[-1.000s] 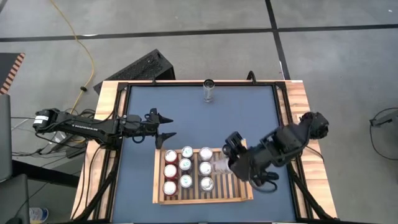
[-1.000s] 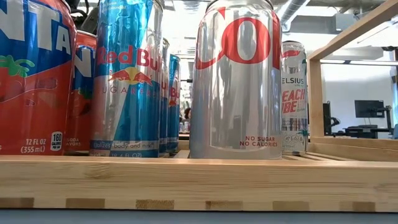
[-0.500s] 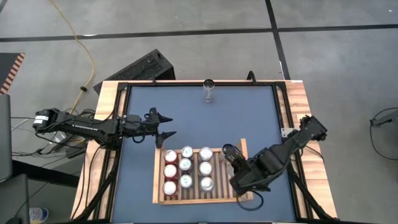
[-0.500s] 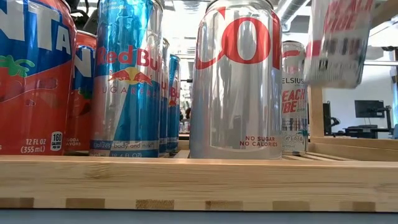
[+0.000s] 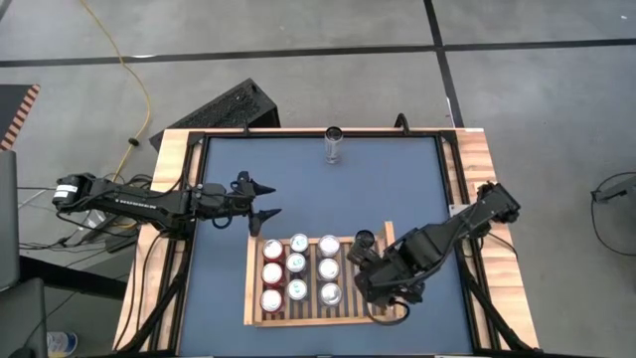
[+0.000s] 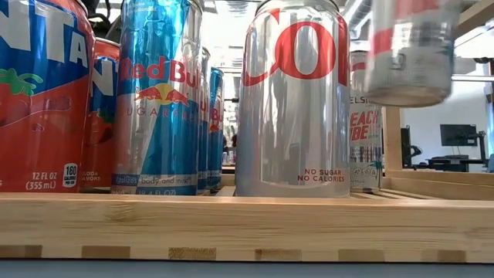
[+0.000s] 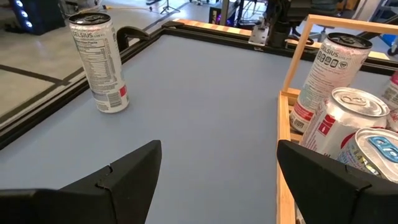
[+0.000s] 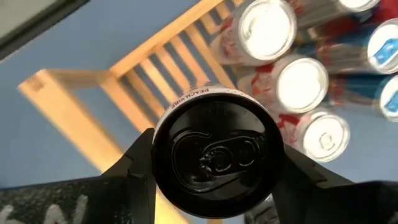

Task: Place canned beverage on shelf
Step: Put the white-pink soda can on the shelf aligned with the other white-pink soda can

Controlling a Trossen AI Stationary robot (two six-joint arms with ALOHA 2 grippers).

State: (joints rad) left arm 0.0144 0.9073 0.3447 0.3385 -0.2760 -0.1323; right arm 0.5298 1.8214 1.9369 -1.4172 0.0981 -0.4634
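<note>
My right gripper (image 5: 367,245) is shut on a slim white canned beverage with a black top (image 8: 217,155). It hangs over the right, bare part of the shelf (image 5: 386,316), a light-wood slatted tray. The low view shows the can's lower end (image 6: 409,58) in the air above the slats. Several cans (image 5: 298,270) stand in rows on the shelf's left and middle. My left gripper (image 5: 266,199) waits open to the left of the shelf, with nothing between its fingers (image 7: 134,171). My right gripper pinches the can's side wall just below its top rim (image 8: 163,134) between its two fingers (image 8: 134,165). The fingers come from above, pointing steeply down. The can hangs below them, nearly upright, clear of the shelf's slats (image 8: 155,81).
One more slim can (image 5: 334,145) stands alone at the blue table's far edge; it is also in the left wrist view (image 7: 99,62). The shelf's raised rim (image 6: 231,224) runs along its right end. Bare blue tabletop lies between the far can and the shelf.
My right gripper has gone down toward the shelf with the can and has rolled, bringing the can from tilted toward upright. The can has come into the low view from above, to the right of the standing cans.
</note>
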